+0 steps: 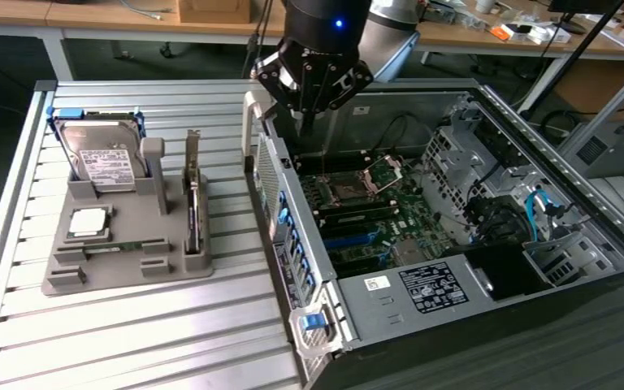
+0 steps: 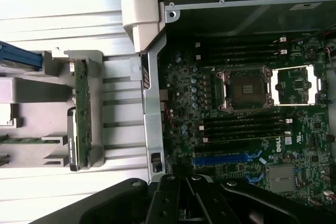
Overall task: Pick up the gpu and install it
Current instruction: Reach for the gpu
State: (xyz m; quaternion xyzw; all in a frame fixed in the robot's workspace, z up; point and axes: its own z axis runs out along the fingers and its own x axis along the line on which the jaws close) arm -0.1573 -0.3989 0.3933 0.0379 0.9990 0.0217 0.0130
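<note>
So the tool [image 1: 306,123] is clenched with nothing in it, fingers pressed together, hanging over the back edge of the open PC case [image 1: 453,284], top centre of the exterior view. Under it is the motherboard [image 1: 369,223] with its bare CPU socket [image 1: 353,191]. The gpu [image 1: 192,207] is well apart from the tool, left of centre in that view, standing on edge in the grey holder [image 1: 127,268] on the table [image 1: 127,341]. In the same holder there's a hard drive [image 1: 104,162] upright at the back and a CPU chip [image 1: 88,223] lying flat.
</note>
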